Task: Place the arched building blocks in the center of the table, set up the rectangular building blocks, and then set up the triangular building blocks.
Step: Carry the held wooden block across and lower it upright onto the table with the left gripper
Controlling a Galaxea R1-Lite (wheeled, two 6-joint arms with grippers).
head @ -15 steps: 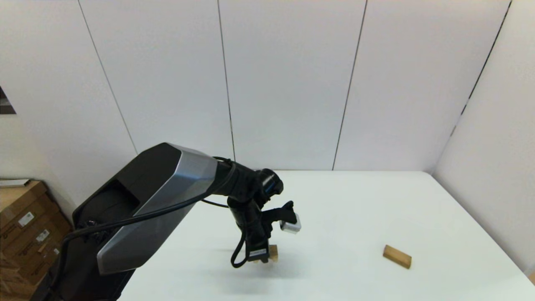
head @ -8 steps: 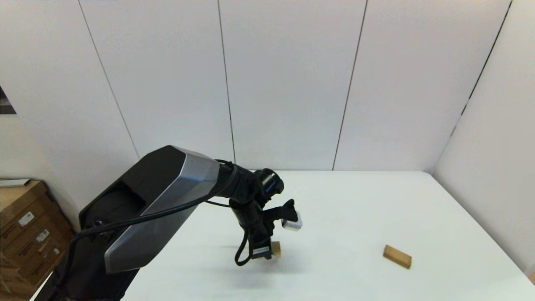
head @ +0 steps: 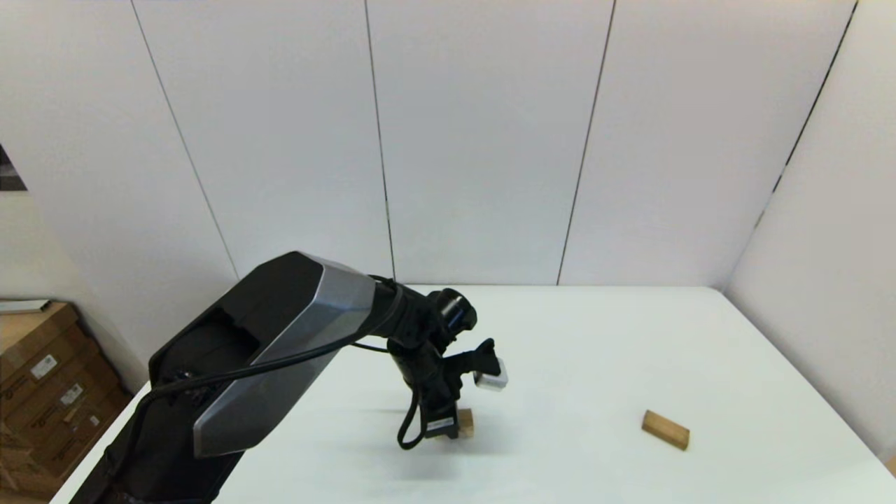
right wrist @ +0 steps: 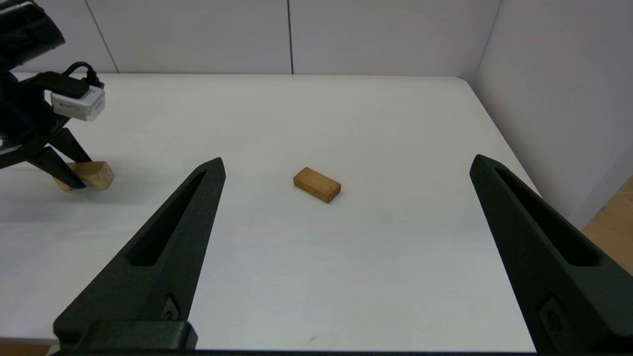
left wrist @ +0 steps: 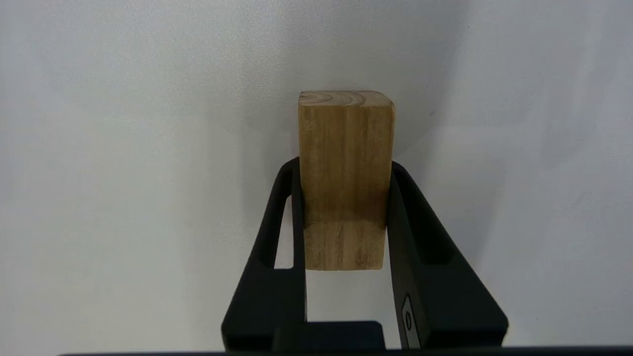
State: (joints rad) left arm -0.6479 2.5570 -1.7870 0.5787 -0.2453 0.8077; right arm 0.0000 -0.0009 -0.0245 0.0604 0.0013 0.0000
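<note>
Reaches in from the left with the left gripper [head: 448, 425], wrist pointing down at the white bench [head: 602, 336], a little left of the bench's middle. Grips the arched building blocks [left wrist: 345, 148] with jaws closed on the two long sides, one black finger [left wrist: 282, 222] pressed against each. Shows only plain light-wood faces and an end grain with curved rings in the left wrist view; hides the curved notch from every view. Pokes out on both sides of the fingertips, long axis crosswise to the fingers. Sits very low at the bench surface with a soft shadow close around it; cannot tell whether touching or just above. Leaves the rectangular building blocks [head: 666, 429] lying flat on the bench, well apart to the right of the held block, turned at a slant to the bench edge, nearer the right side. Keeps clear of it with the right gripper [right wrist: 347, 162], out of the head view, jaws spread wide and holding nothing, the oblong bar lying on the bench beyond the two tips. Backs onto pale wall panels [head: 476, 140], with cardboard boxes [head: 42, 392] beside the bench on the left.
</note>
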